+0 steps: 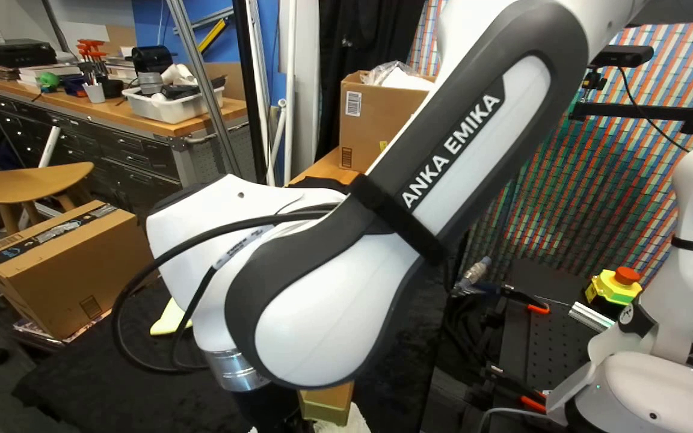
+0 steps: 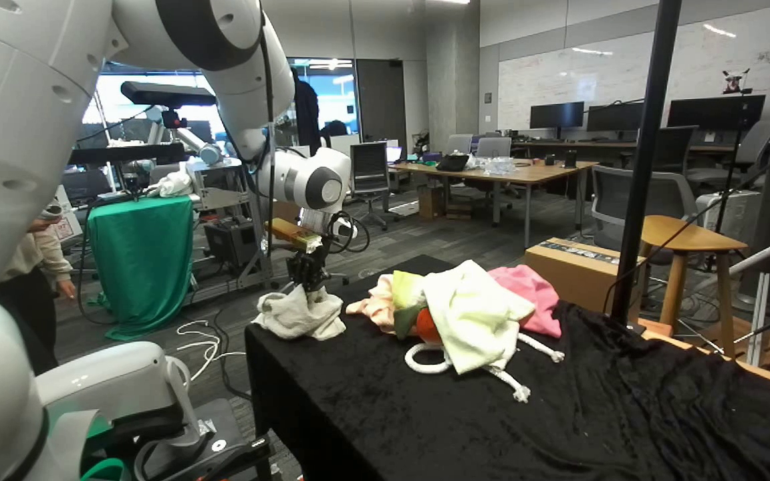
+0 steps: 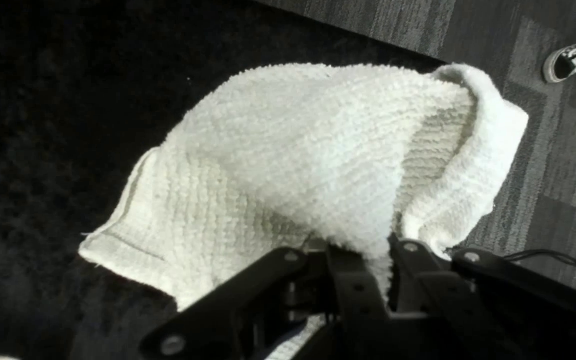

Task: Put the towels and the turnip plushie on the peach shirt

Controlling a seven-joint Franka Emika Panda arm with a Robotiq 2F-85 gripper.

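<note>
My gripper [image 3: 368, 252] is shut on a fold of the white towel [image 3: 288, 140] in the wrist view. In an exterior view the gripper [image 2: 310, 284] points down into the top of this towel [image 2: 298, 315], which sits bunched at the table's corner. The peach shirt [image 2: 378, 304] lies beside it, mostly covered. On it lies the plushie, with an orange-red body [image 2: 428, 327], green leaves [image 2: 408, 292] and white rope limbs [image 2: 506, 382]. A pale yellow towel [image 2: 475, 310] drapes over the plushie and hides much of it. In an exterior view the arm hides most of the pile.
A pink cloth [image 2: 531, 294] lies behind the pale yellow towel. A black cloth [image 2: 465, 427] covers the table. A cardboard box [image 1: 67, 270] and a black pole [image 2: 646, 167] stand beyond the table. A person's shoe [image 3: 573, 60] shows on the floor past the edge.
</note>
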